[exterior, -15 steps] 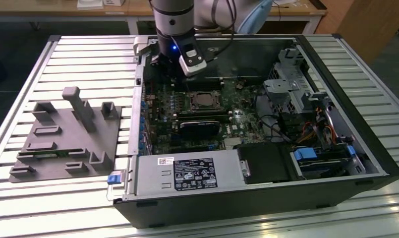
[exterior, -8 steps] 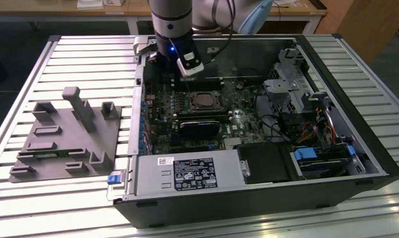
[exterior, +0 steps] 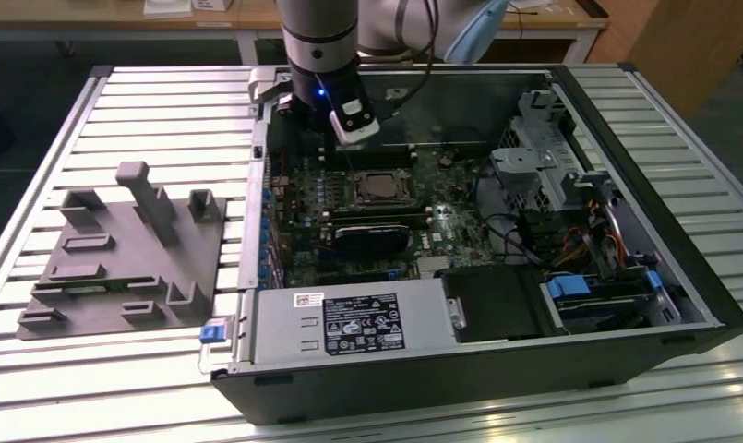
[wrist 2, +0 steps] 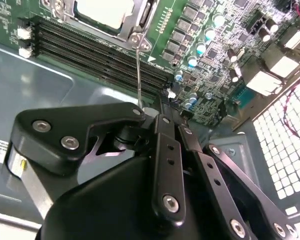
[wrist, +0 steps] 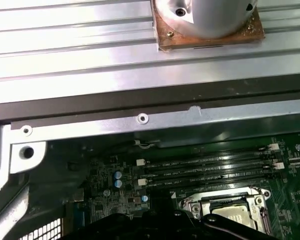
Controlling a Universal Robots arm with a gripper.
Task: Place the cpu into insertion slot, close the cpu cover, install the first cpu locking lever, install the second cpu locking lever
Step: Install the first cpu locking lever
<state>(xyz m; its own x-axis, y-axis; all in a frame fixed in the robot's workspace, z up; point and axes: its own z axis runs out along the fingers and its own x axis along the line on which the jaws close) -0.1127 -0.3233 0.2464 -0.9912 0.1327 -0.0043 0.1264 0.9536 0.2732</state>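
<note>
My black tool [wrist 2: 162, 112] is hanging low over the board, and it is shut and gripping nothing. A thin silver metal locking lever [wrist 2: 138, 75] is standing upright, its free end just beside the tool. Past it, the long black memory slots [wrist 2: 100, 52] are lying across the green circuit board [wrist 2: 215, 65]. Beyond those, the pale silvery square cpu [wrist 2: 107, 11] is sitting in the silver-rimmed square insertion slot [wrist: 191, 206], with the thin silver cpu cover [wrist 2: 138, 22] framing its face. All this is lying inside the open black computer case [exterior: 666, 305]. Farther off, at the exterior view's left, a grey moulded fixture plate [exterior: 119, 268] is resting on the slatted metal surface [exterior: 161, 101].
</note>
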